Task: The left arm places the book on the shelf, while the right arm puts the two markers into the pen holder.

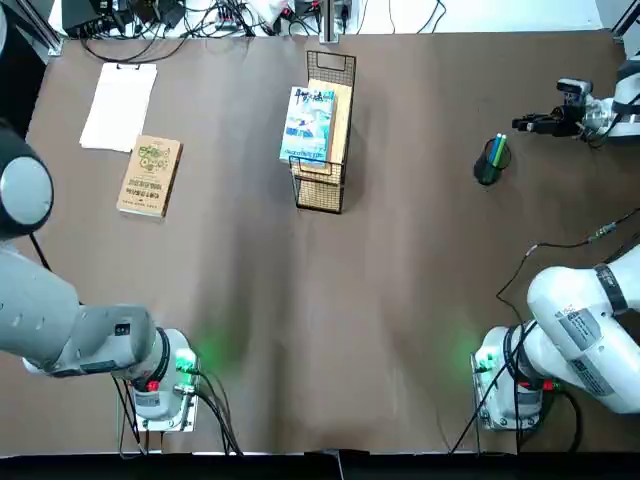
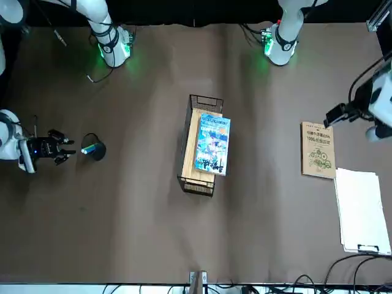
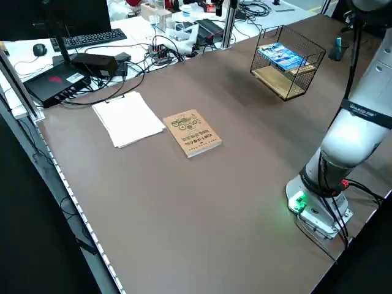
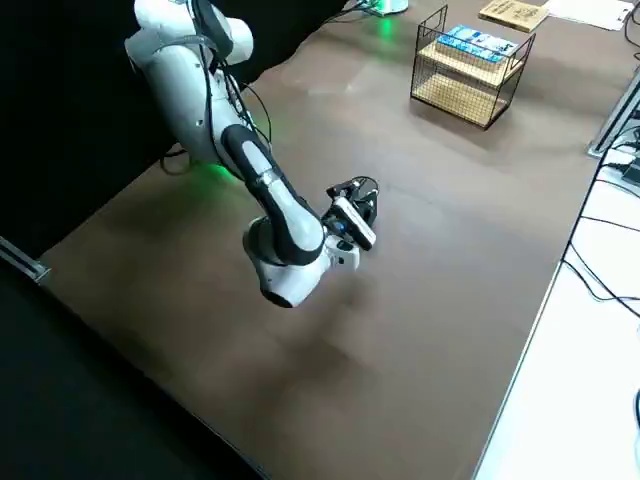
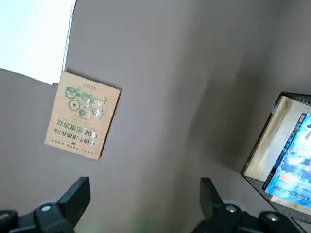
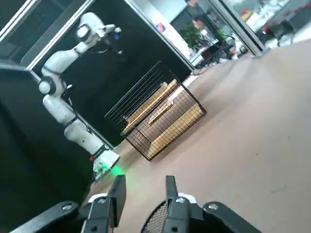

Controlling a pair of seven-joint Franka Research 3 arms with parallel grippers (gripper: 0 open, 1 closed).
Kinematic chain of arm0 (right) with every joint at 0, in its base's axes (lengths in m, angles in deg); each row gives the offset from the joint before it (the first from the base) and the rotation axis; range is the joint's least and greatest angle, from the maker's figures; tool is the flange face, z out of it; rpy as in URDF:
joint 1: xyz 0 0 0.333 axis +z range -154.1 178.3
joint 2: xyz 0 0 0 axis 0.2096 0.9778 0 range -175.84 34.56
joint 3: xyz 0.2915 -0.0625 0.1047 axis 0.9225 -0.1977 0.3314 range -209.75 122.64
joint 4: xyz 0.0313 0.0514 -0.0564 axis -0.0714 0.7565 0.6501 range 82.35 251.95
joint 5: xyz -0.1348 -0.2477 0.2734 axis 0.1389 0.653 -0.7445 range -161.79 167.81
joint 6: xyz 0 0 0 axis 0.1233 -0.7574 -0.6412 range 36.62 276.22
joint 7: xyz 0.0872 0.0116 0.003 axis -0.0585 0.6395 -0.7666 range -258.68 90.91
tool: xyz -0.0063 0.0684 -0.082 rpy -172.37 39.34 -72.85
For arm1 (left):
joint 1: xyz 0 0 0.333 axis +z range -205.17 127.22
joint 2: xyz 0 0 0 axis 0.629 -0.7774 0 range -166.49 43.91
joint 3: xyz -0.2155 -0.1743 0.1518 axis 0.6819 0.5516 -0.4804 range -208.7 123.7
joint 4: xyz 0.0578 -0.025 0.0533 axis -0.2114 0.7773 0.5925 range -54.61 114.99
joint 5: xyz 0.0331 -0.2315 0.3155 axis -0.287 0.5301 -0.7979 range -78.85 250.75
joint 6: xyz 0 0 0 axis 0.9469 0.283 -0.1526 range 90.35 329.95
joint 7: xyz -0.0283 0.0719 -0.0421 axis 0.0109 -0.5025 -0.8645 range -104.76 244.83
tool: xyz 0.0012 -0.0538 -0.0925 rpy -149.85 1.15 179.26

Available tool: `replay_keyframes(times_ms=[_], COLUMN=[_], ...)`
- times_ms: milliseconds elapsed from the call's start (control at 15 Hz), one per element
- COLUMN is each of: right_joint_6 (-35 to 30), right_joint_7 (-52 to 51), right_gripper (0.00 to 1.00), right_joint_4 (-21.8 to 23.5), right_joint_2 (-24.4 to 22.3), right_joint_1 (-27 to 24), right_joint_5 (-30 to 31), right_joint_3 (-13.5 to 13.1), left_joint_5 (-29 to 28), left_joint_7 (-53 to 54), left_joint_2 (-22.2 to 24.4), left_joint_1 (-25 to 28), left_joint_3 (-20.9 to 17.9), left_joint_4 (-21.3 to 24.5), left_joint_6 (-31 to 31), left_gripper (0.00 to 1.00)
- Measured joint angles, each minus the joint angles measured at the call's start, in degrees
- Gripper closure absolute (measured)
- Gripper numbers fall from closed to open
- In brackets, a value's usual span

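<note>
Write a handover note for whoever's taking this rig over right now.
Left hand: open, nothing in it, raised over the table on the tan book's side.
Right hand: open, nothing gripped, beside the pen holder.
Book: on the shelf's wooden top, overhanging one long side.
Markers: both standing in the pen holder.
Done: book placed, markers in.
Left: nothing essential; perhaps straighten the book.

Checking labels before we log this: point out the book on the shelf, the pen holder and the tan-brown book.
Book (image 2: 212, 144): front view, cover
Pen holder (image 1: 486, 171): top view, side wall
Tan-brown book (image 3: 192, 133): left side view, cover
</note>
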Motion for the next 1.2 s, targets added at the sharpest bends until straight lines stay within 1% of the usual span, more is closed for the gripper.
replay_keyframes(times_ms=[133, 333, 467, 733, 933, 1200], right_joint_6=[-0.35, -0.43, -0.34, -0.46, -0.46, -0.52], right_joint_7=[6.79, 12.85, 22.10, 39.10, 52.17, 65.38], right_gripper=[0.60, 0.59, 0.58, 0.56, 0.56, 0.56], right_joint_4=[-1.29, -2.63, -4.74, -8.24, -8.85, -8.92], right_joint_2=[-1.35, -4.45, -7.23, -11.88, -16.46, -22.61], right_joint_1=[0.24, 1.63, 3.73, 7.51, 11.81, 15.93], right_joint_5=[0.02, 0.68, 5.44, 11.68, 17.63, 26.63], right_joint_3=[0.28, 0.43, 0.47, 0.65, 0.69, 0.69], left_joint_5=[-0.99, -3.86, -5.13, -5.21, -5.21, -5.21], left_joint_7=[0.22, 0.51, 0.67, 0.91, 0.91, 0.91], left_joint_2=[1.49, 1.65, 1.65, 1.65, 1.65, 1.60], left_joint_1=[-0.12, -0.48, -0.78, -0.85, -0.88, -0.82], left_joint_3=[0.09, 1.03, 1.65, 1.92, 2.23, 2.21], left_joint_4=[1.37, 2.44, 2.82, 2.84, 2.84, 2.84], left_joint_6=[-0.31, -0.28, -0.23, -0.21, -0.20, -0.20], left_gripper=[0.01, 0.01, 0.01, 0.01, 0.01, 0.01])
